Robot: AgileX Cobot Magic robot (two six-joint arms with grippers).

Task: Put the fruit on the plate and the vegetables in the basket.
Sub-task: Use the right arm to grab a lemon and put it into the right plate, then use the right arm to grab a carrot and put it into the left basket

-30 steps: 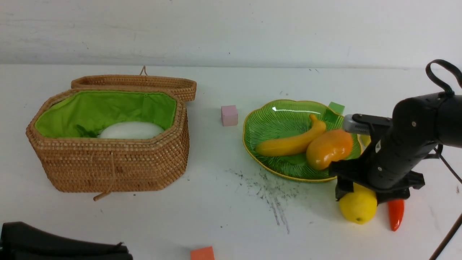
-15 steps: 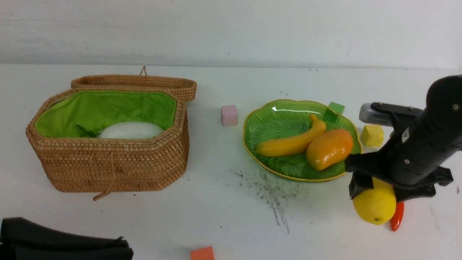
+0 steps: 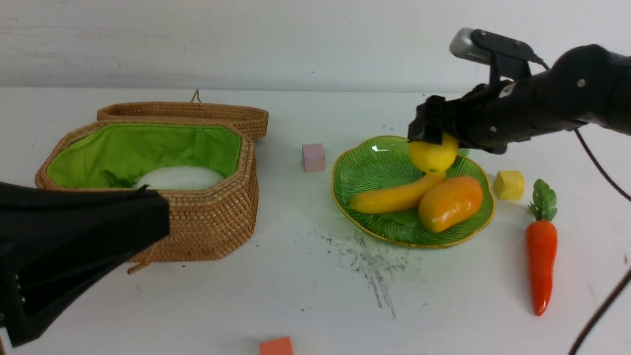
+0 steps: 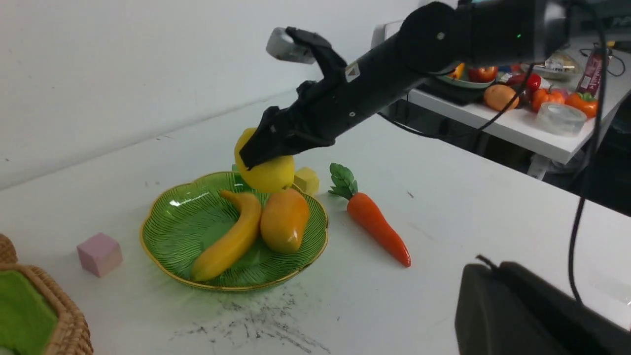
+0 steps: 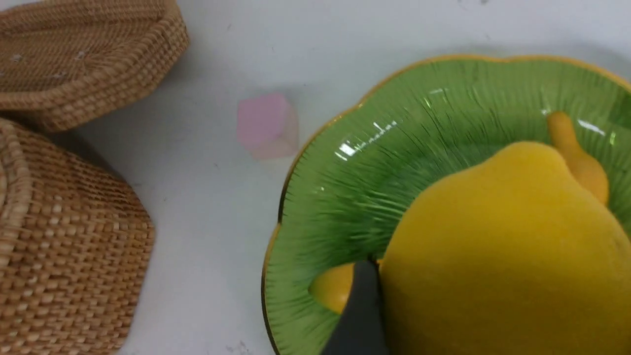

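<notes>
The right gripper point(image 3: 431, 140) is clamped on the lemon point(image 3: 435, 158) and holds it clear of the plate point(image 3: 374, 162), above the far end of the banana point(image 3: 389, 197). Banana and mango point(image 3: 449, 203) lie on the plate, touching. The radish point(image 3: 180, 177) lies in the open basket point(image 3: 197, 222). The carrot point(image 3: 541, 261) lies on the table, right of the plate and apart from it. The gourd is not visible; it may be hidden in the basket. The left gripper point(image 3: 138, 227) is closed, in front of the basket. Assessment: the fruit is nearly done, pending lemon release; the carrot is left to transfer.
</notes>
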